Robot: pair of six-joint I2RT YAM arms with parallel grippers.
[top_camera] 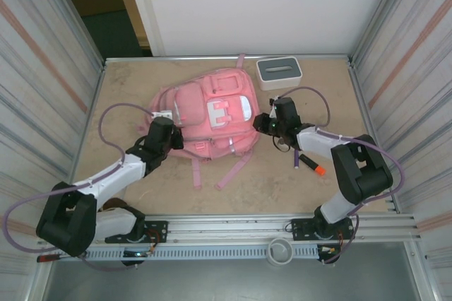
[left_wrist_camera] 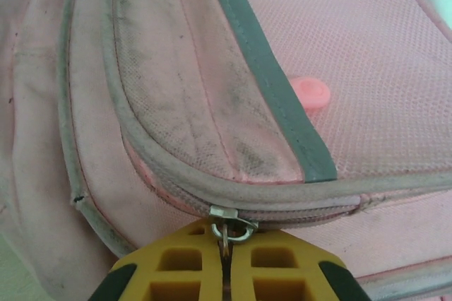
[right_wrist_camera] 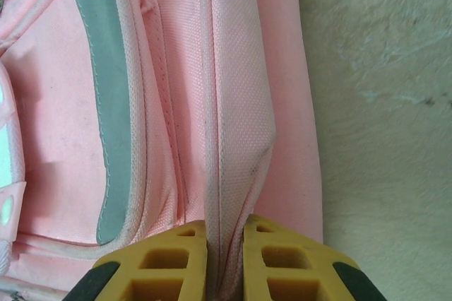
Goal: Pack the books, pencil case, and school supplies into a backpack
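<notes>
The pink backpack [top_camera: 212, 114] lies flat in the middle of the table, front pockets up, straps trailing toward me. My left gripper [top_camera: 173, 135] is at its left edge; in the left wrist view its yellow fingers [left_wrist_camera: 176, 262] are shut on the metal zip pull [left_wrist_camera: 231, 229] of a closed zip. My right gripper [top_camera: 267, 124] is at the backpack's right edge, shut on a pinched fold of pink fabric [right_wrist_camera: 236, 174]. An orange-tipped dark marker [top_camera: 311, 165] lies on the table right of the backpack. The books and the pencil case are out of view.
A white box with a grey slotted top [top_camera: 279, 70] stands at the back, right of the backpack's top. Metal walls close in the table on both sides. A small white cup [top_camera: 280, 250] sits on the front rail.
</notes>
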